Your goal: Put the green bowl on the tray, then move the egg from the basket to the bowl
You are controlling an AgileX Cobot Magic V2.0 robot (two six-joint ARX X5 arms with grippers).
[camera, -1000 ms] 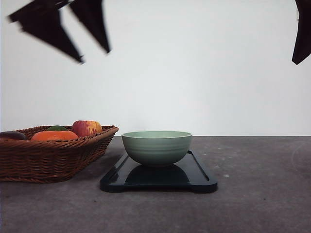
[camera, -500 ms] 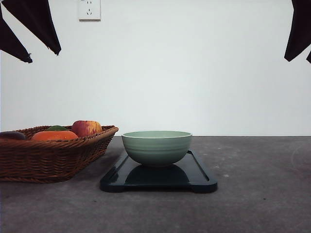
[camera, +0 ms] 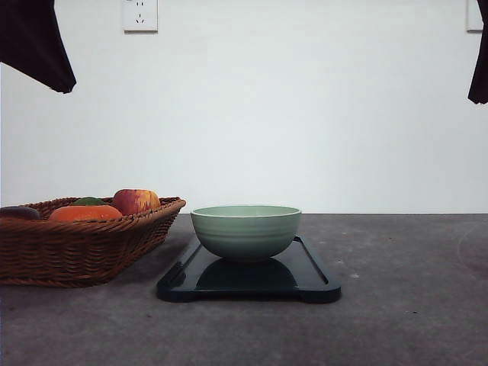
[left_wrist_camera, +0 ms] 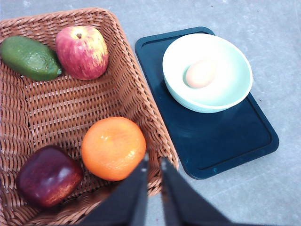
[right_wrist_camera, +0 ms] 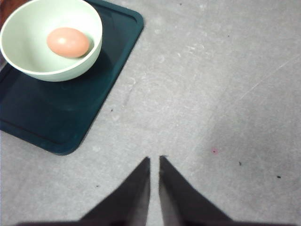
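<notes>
Task apparently complete: egg (right_wrist_camera: 68,42) rests in green bowl (camera: 245,231) on tray (camera: 313,278), at basket's (left_wrist_camera: 42,103) 3 o'clock; both claws pressed together, empty.

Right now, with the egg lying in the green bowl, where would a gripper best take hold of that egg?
Probably from straight above: the pale sage-green ceramic bowl walls it in all round. The small reddish-brown oval egg lies on its side, so close the jaws across its narrower middle.
</notes>
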